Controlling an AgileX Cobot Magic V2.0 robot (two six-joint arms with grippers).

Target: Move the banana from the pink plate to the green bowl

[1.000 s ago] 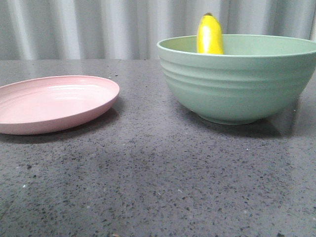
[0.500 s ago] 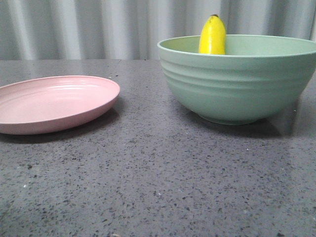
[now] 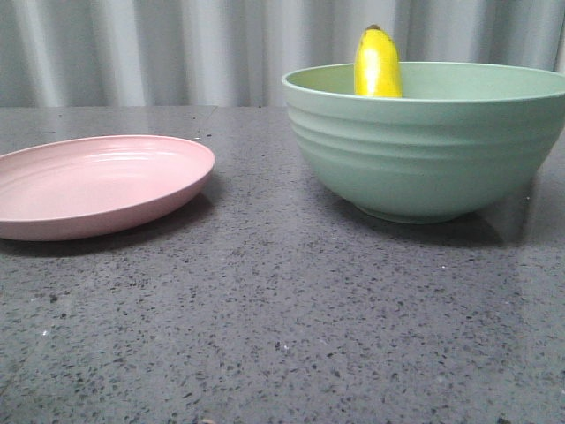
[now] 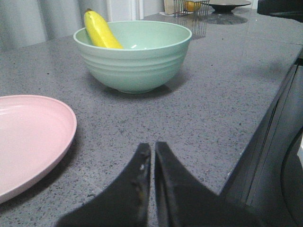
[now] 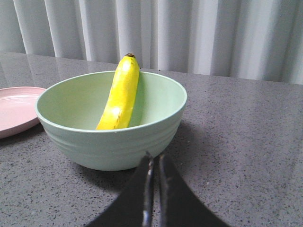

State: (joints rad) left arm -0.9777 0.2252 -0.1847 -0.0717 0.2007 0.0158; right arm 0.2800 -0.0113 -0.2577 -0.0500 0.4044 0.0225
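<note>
Banana (image 3: 377, 64) stands in the green bowl (image 3: 424, 150), leaning on the inner wall, dark tip up above the rim. Right wrist view shows this best: banana (image 5: 120, 94) slants up the bowl's (image 5: 113, 142) far inner side, lower end down in the hollow. Plate (image 3: 97, 184) sits bare on the table (image 3: 282, 336), well apart from the bowl, to its left in front view.

What's just changed: banana is rocking inside the bowl. Vs 0.5 s ago its tip has swung back a little to the left; vs 1.0 s ago it sits close to the same spot, tip slightly right. So it looks freshly dropped and settling, not yet fully still. Bowl and plate haven't moved across the 3 front frames.

Meaning for the task: judged done, or all but. Banana is off the plate, in the bowl, nothing gripping it.

Left gripper (image 4: 152, 163): jaws pressed together, empty, low over the table near the plate (image 4: 33, 137), bowl (image 4: 135, 61) beyond. Right gripper (image 5: 155, 175): jaws also closed w/ only a thin slit, empty, just in front of the bowl. Neither arm shows in front view.
</note>
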